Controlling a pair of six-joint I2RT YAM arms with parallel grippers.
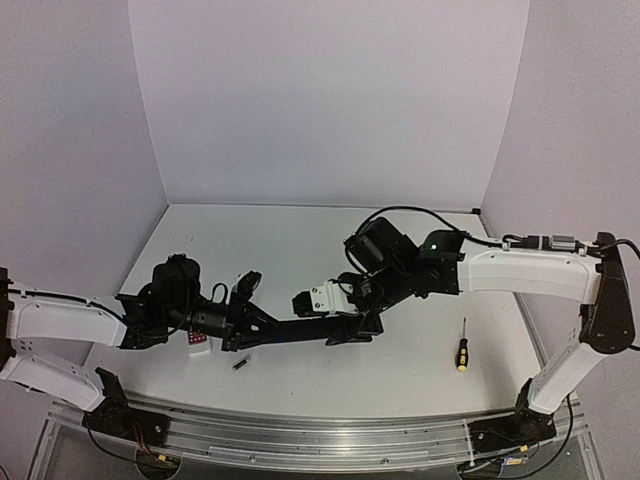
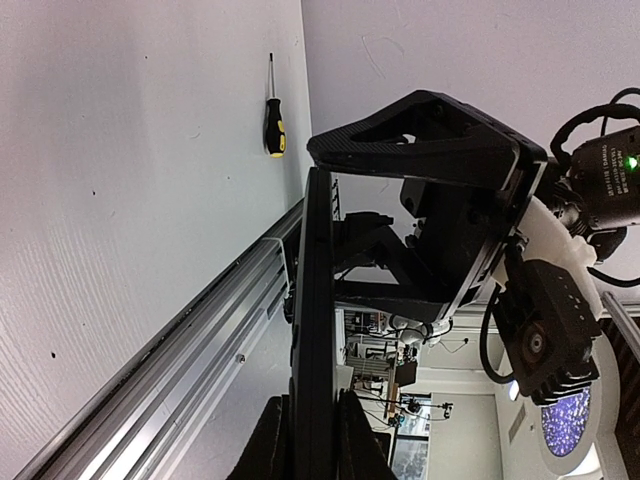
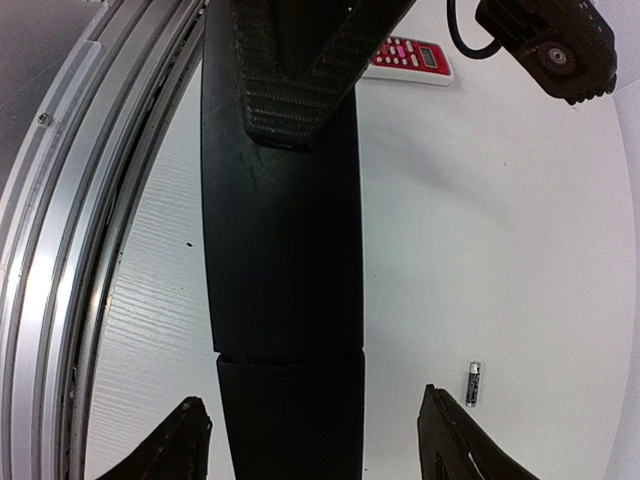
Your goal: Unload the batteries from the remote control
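The left pincer (image 2: 312, 405) is clamped on one end of a long black remote (image 3: 285, 250). It holds the remote out level above the table (image 1: 300, 240), with the length pointing across toward the right arm. The right pincer (image 3: 314, 400) straddles the remote toward its other end. Its two fingers (image 3: 190, 440) stand apart, one on each side. From its own camera a strip of white table shows between the remote and the finger on the right of that view, so nothing is gripped there. A seam runs across the remote's dark face just ahead of those fingers.

One battery (image 3: 474, 384) is in sight — a slim dark cylinder with a pale end, lying on the table and held by neither pincer. Seen from the right wrist, it sits just outside the right-hand finger, down on the table below the raised remote. From above, it lies on the near side of the remote, close to the end the left pincer grips. It is also near a small red-and-white remote (image 1: 198, 345) with white buttons, which rests on the table.

A screwdriver (image 1: 462, 352) with a yellow-and-black handle lies well apart from all this — off on the right side of the table.
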